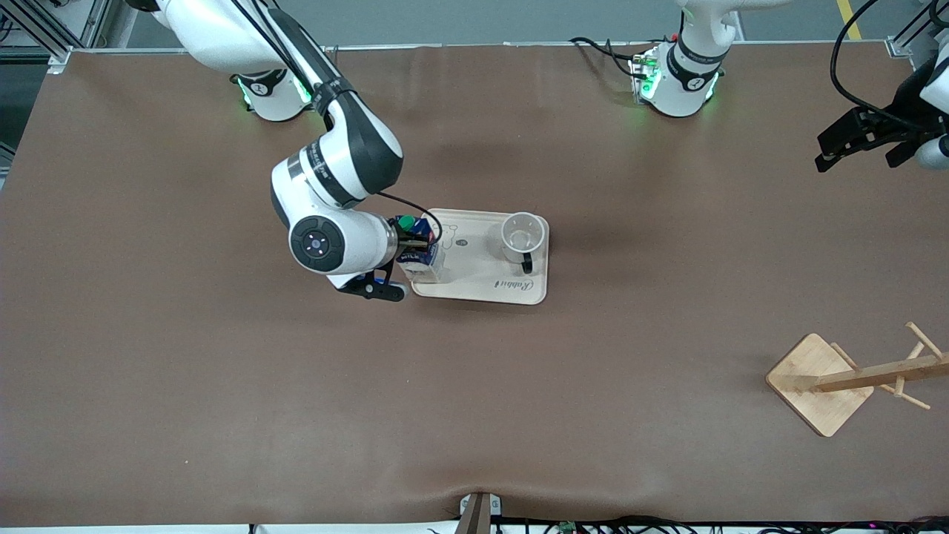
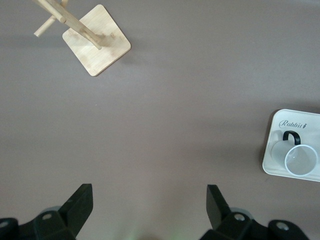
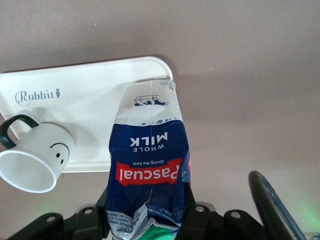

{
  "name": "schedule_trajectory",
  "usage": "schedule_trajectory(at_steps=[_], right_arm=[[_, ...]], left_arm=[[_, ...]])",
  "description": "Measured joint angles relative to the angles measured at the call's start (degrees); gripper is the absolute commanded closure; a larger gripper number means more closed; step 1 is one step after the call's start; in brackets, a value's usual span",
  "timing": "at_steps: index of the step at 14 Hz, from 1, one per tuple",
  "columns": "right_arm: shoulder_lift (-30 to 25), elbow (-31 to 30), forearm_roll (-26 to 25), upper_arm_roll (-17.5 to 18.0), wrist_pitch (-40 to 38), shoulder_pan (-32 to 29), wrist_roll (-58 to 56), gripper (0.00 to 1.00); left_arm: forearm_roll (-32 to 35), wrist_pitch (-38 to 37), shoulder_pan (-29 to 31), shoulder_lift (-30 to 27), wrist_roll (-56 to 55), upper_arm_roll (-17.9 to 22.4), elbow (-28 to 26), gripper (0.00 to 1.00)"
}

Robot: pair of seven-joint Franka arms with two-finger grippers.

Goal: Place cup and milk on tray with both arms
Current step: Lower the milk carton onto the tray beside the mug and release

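Wooden rack (image 1: 845,380), lower right of the front frame: square base flat on the table, pegged post standing upright. It stands well apart from everything else. Also seen at the upper left of the left wrist view (image 2: 95,42).

Tray (image 1: 474,285), centre of the front frame, flat on the brown table (image 1: 222,408). "Rabbit" script runs along its edge nearest the front camera.

Cup (image 1: 523,236) stands upright on the tray, at the end toward the left arm's end of the table, mouth up, black handle pointing toward the front camera. Smiley face visible in the right wrist view (image 3: 59,150).

Milk (image 1: 419,252) is at the tray's other end, toward the right arm's end of the table. Its base meets the tray corner in the right wrist view (image 3: 147,150). Green cap on top.

Right gripper (image 1: 414,241): fingers clamped on the carton's upper part, one either side, the carton creased where it is pinched.

Left gripper (image 1: 864,141), upper right of the front frame, over bare table near the left arm's base. Its fingers (image 2: 80,205) are spread wide with nothing between them. This arm waits.
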Motion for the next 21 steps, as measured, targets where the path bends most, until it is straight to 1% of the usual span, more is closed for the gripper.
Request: schedule_trajectory(at_steps=[2,4,5,6,7,10,16,18,21], right_arm=[[0.21,0.01,1.29,0.00,0.06,0.42,0.99,1.00],[0.33,-0.01,1.31,0.02,0.01,0.64,1.24,1.00],[0.68,-0.02,1.25,0.02,0.01,1.21,1.27,0.69],[1.19,-0.03,0.88,0.00,0.28,1.99,1.39,0.26],[1.43,0.21,0.17,-0.03,0.76,2.68,1.72,0.00],[1.42,0.53,-1.85,-0.08,1.67,3.23,1.97,0.00],[1.76,1.38,-2.11,-0.51,2.33,3.18,1.95,0.00],[1.73,3.63,-2.11,-0.84,0.05,2.88,1.95,0.00],[1.52,9.80,-2.11,-1.37,-5.76,1.53,1.95,0.00]], left_arm=[[0.00,-0.36,0.00,0.00,0.00,0.03,0.00,0.00],[0.00,-0.42,0.00,0.00,0.00,0.03,0.00,0.00],[0.00,-0.43,0.00,0.00,0.00,0.03,0.00,0.00],[0.00,-0.43,0.00,0.00,0.00,0.03,0.00,0.00],[0.00,-0.44,0.00,0.00,0.00,0.03,0.00,0.00],[0.00,-0.45,0.00,0.00,0.00,0.03,0.00,0.00],[0.00,-0.45,-0.02,0.00,0.00,0.02,0.00,0.00],[0.00,-0.45,-0.02,0.00,0.00,0.02,0.00,0.00],[0.00,-0.74,-0.03,0.00,0.00,-0.01,-0.01,0.00]])
